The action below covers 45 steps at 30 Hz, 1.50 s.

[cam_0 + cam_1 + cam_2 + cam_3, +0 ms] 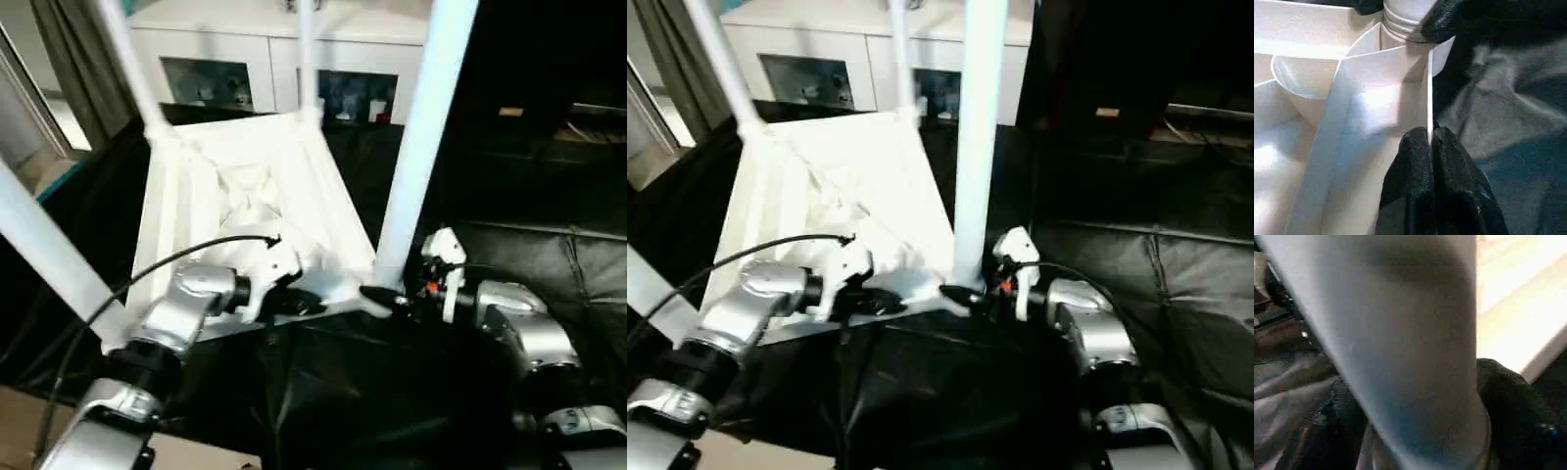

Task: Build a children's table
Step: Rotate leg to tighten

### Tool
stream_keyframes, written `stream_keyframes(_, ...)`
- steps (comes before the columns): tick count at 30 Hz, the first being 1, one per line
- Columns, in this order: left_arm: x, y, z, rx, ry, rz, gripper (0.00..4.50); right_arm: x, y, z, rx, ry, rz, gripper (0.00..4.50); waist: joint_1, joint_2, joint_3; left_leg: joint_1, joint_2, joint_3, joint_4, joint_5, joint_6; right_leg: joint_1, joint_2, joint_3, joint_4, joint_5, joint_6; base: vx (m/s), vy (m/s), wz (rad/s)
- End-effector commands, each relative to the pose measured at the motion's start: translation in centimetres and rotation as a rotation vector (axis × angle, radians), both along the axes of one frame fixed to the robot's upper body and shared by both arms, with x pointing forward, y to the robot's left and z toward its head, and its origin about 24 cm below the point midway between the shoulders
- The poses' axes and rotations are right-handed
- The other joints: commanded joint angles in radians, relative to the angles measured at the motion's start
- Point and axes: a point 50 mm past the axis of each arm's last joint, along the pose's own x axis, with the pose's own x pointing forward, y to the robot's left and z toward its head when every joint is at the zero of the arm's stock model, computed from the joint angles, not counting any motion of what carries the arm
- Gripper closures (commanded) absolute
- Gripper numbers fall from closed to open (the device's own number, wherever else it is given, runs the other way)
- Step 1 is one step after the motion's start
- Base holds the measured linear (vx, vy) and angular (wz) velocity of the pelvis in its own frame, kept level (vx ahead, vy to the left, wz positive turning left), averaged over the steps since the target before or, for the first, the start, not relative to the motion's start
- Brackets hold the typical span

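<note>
The children's table [245,211] lies upside down on a black sheet [392,392], ribbed underside facing up and tilted, with its near edge low toward the robot. Four white legs stand up from the corner sockets — two at the far corners, one at the near left [49,259], one at the near right [423,137].

Left gripper [1429,139]: fingers pinched tight on the thin upright rim [1428,93] of the tabletop along the near edge; the rim's edge runs into the seam between the two black fingers [1410,166]. From the head camera, the gripper sits at the near edge, just left of the near right corner.

Right gripper [387,297]: at the foot of the near right leg, where the leg meets its socket. The wrist camera has a black finger [1508,401] on each side of the round tube [1400,342], touching or very nearly — gripping the leg, jaws held wide by its girth.

Behind the table, a white cabinet [245,59] with glass doors.
</note>
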Motion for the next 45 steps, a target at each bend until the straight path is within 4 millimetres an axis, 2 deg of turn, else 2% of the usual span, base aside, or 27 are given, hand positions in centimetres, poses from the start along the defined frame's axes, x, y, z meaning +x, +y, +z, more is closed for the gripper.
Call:
stream_keyframes(1,-0.2,-0.6,0.3,-0.01,0.005,-0.057,4.5,-0.6,0.8,-0.8,-0.008,0.049,0.061,1.52,0.005,-0.007,-0.055,0.02,0.068,-0.017,-0.057,-0.043,0.147,0.044,-0.078,0.04,-0.048,0.129,-0.319,0.0,0.0,0.0)
stream_keyframes(4,0.0,-0.6,0.4,-0.012,-0.006,-0.052,4.5,-0.7,1.0,-0.9,0.001,0.059,0.073,1.69,0.007,-0.008,-0.055,0.017,0.068,-0.019,-0.06,-0.055,0.128,0.049,-0.081,0.039,-0.048,0.112,-0.312,0.0,0.0,0.0)
stream_keyframes(9,0.1,-0.8,0.4,-0.011,-0.018,-0.021,4.5,-0.8,1.3,-1.2,0.006,0.066,0.06,1.82,0.011,-0.01,-0.057,0.015,0.066,-0.019,-0.056,-0.031,0.134,0.05,-0.083,0.039,-0.044,0.147,-0.31,0.0,0.0,0.0)
stream_keyframes(11,0.6,-1.4,0.0,-0.012,-0.039,0.059,4.5,-0.4,1.8,-1.9,-0.013,0.059,-0.035,1.83,0.011,-0.008,-0.057,0.016,0.067,-0.018,-0.055,-0.031,0.132,0.047,-0.082,0.039,-0.044,0.145,-0.309,0.0,0.0,0.0)
stream_keyframes(13,0.9,-1.7,0.0,-0.016,-0.054,0.098,4.5,-0.2,2.1,-2.2,-0.03,0.051,-0.083,1.83,0.007,-0.009,-0.051,0.018,0.067,-0.019,-0.063,-0.084,0.1,0.045,-0.084,0.04,-0.054,0.064,-0.302,0.0,0.0,0.0)
stream_keyframes(15,1.4,-2.7,-0.2,-0.023,-0.081,0.166,4.5,0.2,2.4,-3.0,-0.061,0.052,-0.203,1.84,0.0,-0.009,-0.043,0.023,0.067,-0.02,-0.072,-0.162,0.055,0.043,-0.086,0.044,-0.069,-0.057,-0.284,0.0,0.0,0.0)
stream_keyframes(16,1.4,-2.7,-0.2,-0.023,-0.081,0.166,4.5,0.2,2.4,-3.0,-0.061,0.052,-0.203,1.84,0.0,-0.009,-0.043,0.023,0.067,-0.02,-0.072,-0.162,0.055,0.043,-0.086,0.044,-0.069,-0.057,-0.284,0.0,0.0,0.0)
stream_keyframes(17,1.6,-3.2,-0.2,-0.025,-0.092,0.204,4.5,0.4,2.6,-3.4,-0.071,0.057,-0.275,1.84,-0.009,-0.008,-0.033,0.027,0.065,-0.022,-0.084,-0.247,0.019,0.043,-0.086,0.046,-0.083,-0.196,-0.257,0.0,0.0,0.0)
stream_keyframes(18,2.1,-4.2,-0.3,-0.031,-0.1,0.273,4.5,0.6,3.4,-3.9,-0.069,0.077,-0.377,1.85,-0.013,-0.01,-0.027,0.034,0.063,-0.023,-0.089,-0.296,-0.008,0.039,-0.087,0.047,-0.093,-0.294,-0.229,0.0,0.0,0.0)
stream_keyframes(19,2.3,-4.6,-0.3,-0.032,-0.104,0.301,4.5,0.7,3.8,-4.0,-0.064,0.085,-0.404,1.85,-0.012,-0.008,-0.028,0.039,0.063,-0.025,-0.091,-0.316,-0.02,0.037,-0.089,0.048,-0.096,-0.333,-0.218,0.0,0.0,0.0)
stream_keyframes(20,2.5,-4.9,-0.3,-0.034,-0.104,0.324,4.5,0.7,4.2,-4.1,-0.063,0.092,-0.43,1.85,-0.013,-0.014,-0.029,0.04,0.063,-0.029,-0.093,-0.33,-0.028,0.039,-0.091,0.049,-0.102,-0.374,-0.197,0.0,0.0,0.0)
stream_keyframes(23,2.7,-5.2,-0.3,-0.034,-0.11,0.359,4.5,0.8,4.7,-4.3,-0.075,0.096,-0.46,1.85,-0.01,-0.013,-0.032,0.039,0.061,-0.027,-0.097,-0.288,-0.013,0.042,-0.091,0.051,-0.107,-0.337,-0.178,0.0,0.0,0.0)
stream_keyframes(25,2.8,-6.1,-0.2,-0.051,-0.117,0.391,4.5,0.6,6.4,-4.3,-0.067,0.089,-0.436,1.85,-0.009,-0.02,-0.035,0.031,0.062,-0.025,-0.095,-0.235,0.007,0.044,-0.09,0.052,-0.099,-0.26,-0.187,0.0,0.0,0.0)
stream_keyframes(27,2.8,-6.3,-0.1,-0.06,-0.121,0.391,4.5,0.4,7.2,-4.1,-0.051,0.077,-0.396,1.85,-0.007,-0.018,-0.036,0.03,0.061,-0.023,-0.093,-0.218,0.019,0.045,-0.089,0.05,-0.098,-0.236,-0.192,0.0,0.0,0.0)
stream_keyframes(28,2.8,-6.3,-0.1,-0.06,-0.121,0.391,4.5,0.4,7.2,-4.1,-0.051,0.077,-0.396,1.5,-0.007,-0.018,-0.036,0.031,0.061,-0.022,-0.092,-0.215,0.023,0.045,-0.09,0.051,-0.098,-0.231,-0.193,0.0,0.0,0.0)
stream_keyframes(30,2.4,-6.4,-0.2,-0.075,-0.122,0.349,4.5,0.1,7.8,-3.8,-0.022,0.069,-0.311,1.15,-0.006,-0.016,-0.037,0.028,0.061,-0.023,-0.091,-0.203,0.032,0.046,-0.09,0.05,-0.096,-0.216,-0.197,0.0,0.0,0.0)
stream_keyframes(32,1.9,-6.0,-0.3,-0.077,-0.109,0.277,4.5,0.1,7.1,-3.2,0.01,0.064,-0.249,1.12,-0.005,-0.015,-0.038,0.027,0.06,-0.023,-0.091,-0.199,0.042,0.049,-0.089,0.049,-0.095,-0.204,-0.198,0.0,0.0,0.0)
stream_keyframes(34,1.7,-5.6,-0.3,-0.077,-0.104,0.241,4.5,0.2,6.6,-2.8,0.021,0.053,-0.219,0.77,-0.005,-0.013,-0.041,0.024,0.063,-0.024,-0.089,-0.183,0.051,0.051,-0.088,0.047,-0.09,-0.167,-0.203,0.0,0.0,0.0)
stream_keyframes(35,1.6,-5.0,-0.4,-0.066,-0.099,0.227,4.5,0.1,6.0,-2.5,0.033,0.058,-0.177,0.77,-0.006,-0.008,-0.042,0.024,0.064,-0.024,-0.088,-0.166,0.057,0.052,-0.085,0.046,-0.084,-0.114,-0.217,0.0,0.0,0.0)
stream_keyframes(36,1.5,-4.6,-0.3,-0.065,-0.091,0.197,4.5,0.0,5.3,-2.3,0.031,0.061,-0.143,0.77,-0.005,-0.011,-0.044,0.024,0.063,-0.022,-0.085,-0.158,0.064,0.053,-0.084,0.045,-0.082,-0.085,-0.223,0.0,0.0,0.0)
stream_keyframes(38,1.3,-4.1,-0.2,-0.062,-0.079,0.157,4.5,-0.1,4.5,-2.0,0.026,0.061,-0.098,0.77,0.003,-0.003,-0.052,0.022,0.062,-0.019,-0.074,-0.091,0.095,0.057,-0.083,0.041,-0.067,0.041,-0.253,0.0,0.0,0.0)
stream_keyframes(39,1.1,-3.6,-0.1,-0.057,-0.073,0.111,4.5,-0.3,3.7,-1.7,0.029,0.07,-0.043,0.77,0.005,-0.004,-0.057,0.017,0.06,-0.02,-0.066,-0.052,0.115,0.059,-0.081,0.038,-0.057,0.121,-0.265,0.0,0.0,0.0)
stream_keyframes(40,1.0,-3.4,0.0,-0.053,-0.07,0.09,4.5,-0.4,3.3,-1.6,0.03,0.079,-0.016,0.77,0.004,-0.006,-0.058,0.015,0.059,-0.018,-0.063,-0.039,0.129,0.058,-0.08,0.038,-0.055,0.156,-0.27,0.0,0.0,0.0)
stream_keyframes(41,0.9,-3.0,0.1,-0.047,-0.064,0.066,4.5,-0.6,2.8,-1.5,0.017,0.08,0.022,0.77,0.007,-0.003,-0.06,0.012,0.06,-0.019,-0.058,-0.015,0.147,0.057,-0.081,0.036,-0.048,0.207,-0.277,0.0,0.0,0.0)
stream_keyframes(42,0.9,-3.0,0.1,-0.047,-0.064,0.066,4.5,-0.6,2.8,-1.5,0.017,0.08,0.022,0.77,0.007,-0.004,-0.061,0.012,0.06,-0.019,-0.057,-0.009,0.155,0.056,-0.08,0.034,-0.047,0.222,-0.28,0.0,0.0,0.0)
stream_keyframes(43,0.8,-2.4,0.3,-0.039,-0.049,0.034,4.5,-0.8,2.0,-1.5,-0.008,0.081,0.059,0.77,0.009,0.002,-0.063,0.013,0.062,-0.02,-0.054,-0.008,0.162,0.052,-0.08,0.031,-0.044,0.234,-0.293,0.0,0.0,0.0)
stream_keyframes(45,0.6,-1.9,0.4,-0.036,-0.035,-0.003,4.5,-0.9,1.3,-1.4,-0.024,0.087,0.076,0.77,0.009,0.001,-0.062,0.011,0.064,-0.02,-0.054,-0.019,0.162,0.052,-0.081,0.029,-0.045,0.221,-0.302,0.0,0.0,0.0)
